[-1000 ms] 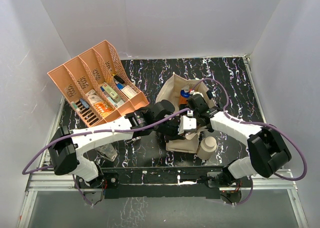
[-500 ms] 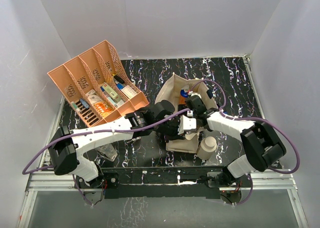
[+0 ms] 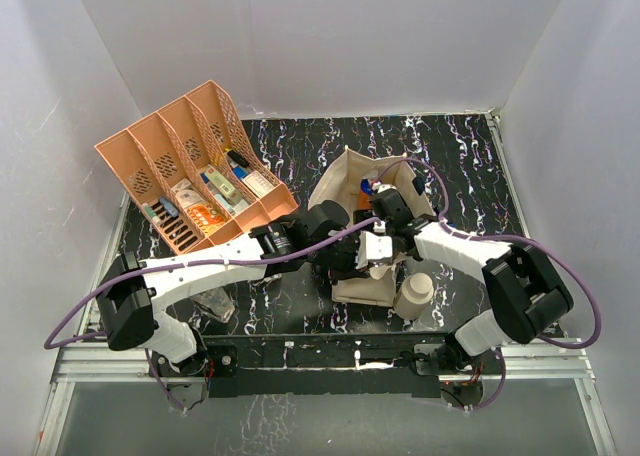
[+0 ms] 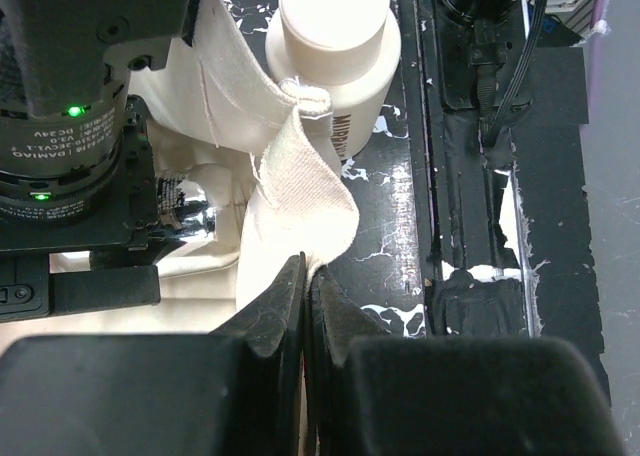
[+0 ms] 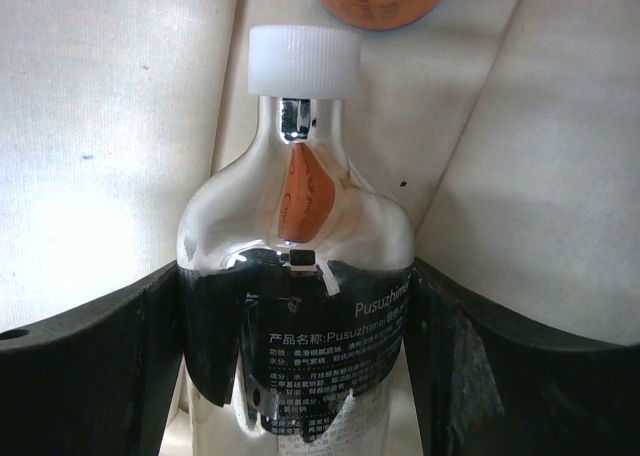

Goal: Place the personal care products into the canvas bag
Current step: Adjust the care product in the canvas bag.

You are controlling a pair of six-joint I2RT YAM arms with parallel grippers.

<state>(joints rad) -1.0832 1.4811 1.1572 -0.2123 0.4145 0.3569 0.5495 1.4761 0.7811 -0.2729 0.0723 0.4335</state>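
canvas bag (image 5: 110,126) behind, right pincer (image 5: 296,306) clasps white-capped bottle (image 5: 300,206).

canvas bag (image 3: 340,184): plain cream-beige | silver bottle (image 5: 300,266): mirror chrome, white ribbed cap, black label with white print, orange reflection | cylinder bottle (image 4: 335,51): cream, dark lettering | tray (image 3: 150,156): pale orange, perforated lattice | table (image 3: 470,166): black with white marbled veins | cables (image 3: 596,321): purple | arms (image 3: 200,268): white and black

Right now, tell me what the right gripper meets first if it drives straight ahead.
Likely the orange item just past the cap of the silver bottle the right gripper holds, canvas bag around it; depth unclear.
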